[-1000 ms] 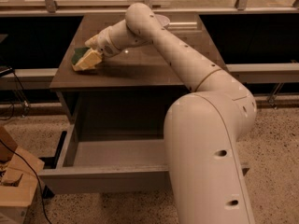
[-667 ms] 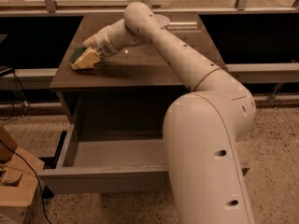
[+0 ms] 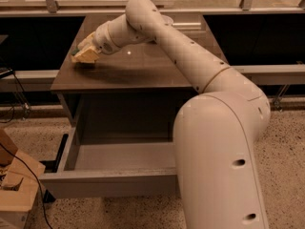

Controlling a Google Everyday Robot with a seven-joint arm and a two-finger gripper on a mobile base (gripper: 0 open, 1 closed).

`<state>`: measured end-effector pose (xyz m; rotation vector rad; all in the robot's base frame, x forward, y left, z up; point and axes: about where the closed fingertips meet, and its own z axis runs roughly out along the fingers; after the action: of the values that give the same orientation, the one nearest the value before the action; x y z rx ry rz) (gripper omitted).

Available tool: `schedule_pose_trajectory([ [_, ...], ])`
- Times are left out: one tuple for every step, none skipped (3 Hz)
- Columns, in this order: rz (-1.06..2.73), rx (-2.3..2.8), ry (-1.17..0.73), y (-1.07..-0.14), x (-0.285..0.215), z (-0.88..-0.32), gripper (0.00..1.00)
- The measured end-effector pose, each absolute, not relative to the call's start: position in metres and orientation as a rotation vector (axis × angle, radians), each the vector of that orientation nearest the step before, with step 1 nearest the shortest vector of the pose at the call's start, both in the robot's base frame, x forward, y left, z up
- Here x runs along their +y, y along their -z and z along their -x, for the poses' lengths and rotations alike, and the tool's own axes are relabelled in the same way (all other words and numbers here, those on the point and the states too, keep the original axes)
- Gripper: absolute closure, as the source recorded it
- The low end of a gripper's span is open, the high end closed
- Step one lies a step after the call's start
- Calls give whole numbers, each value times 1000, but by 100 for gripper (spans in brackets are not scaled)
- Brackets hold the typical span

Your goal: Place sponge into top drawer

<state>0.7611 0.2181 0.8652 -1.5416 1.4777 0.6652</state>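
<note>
The sponge [image 3: 85, 54], yellow foam with a dark green top, is held at the tip of my gripper [image 3: 88, 51] over the left rear part of the brown cabinet top [image 3: 143, 68]. It hangs a little above the surface and casts a shadow on it. The gripper is shut on the sponge. The top drawer [image 3: 107, 183] is pulled open below the cabinet top, and its light grey inside [image 3: 124, 156] holds nothing that I can see. My arm's large base link [image 3: 219, 161] hides the drawer's right part.
A cardboard box [image 3: 16, 190] stands on the floor at the lower left, with cables beside it. A rail and a dark window run behind the cabinet. A pale object [image 3: 167, 19] peeks out behind my arm at the cabinet's back edge.
The gripper with the sponge has moved slightly up and to the left, off the cabinet top. The drawer has not moved.
</note>
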Motion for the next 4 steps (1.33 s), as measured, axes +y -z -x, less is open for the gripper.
schedule_pose_trajectory([
  [1541,1430,-654,-884,218,-749,100],
  [1539,1389,-660,-900,218,-738,100],
  [1538,1325,-665,-927,217,-719,100],
  [1526,1288,-644,-960,201,-688,100],
])
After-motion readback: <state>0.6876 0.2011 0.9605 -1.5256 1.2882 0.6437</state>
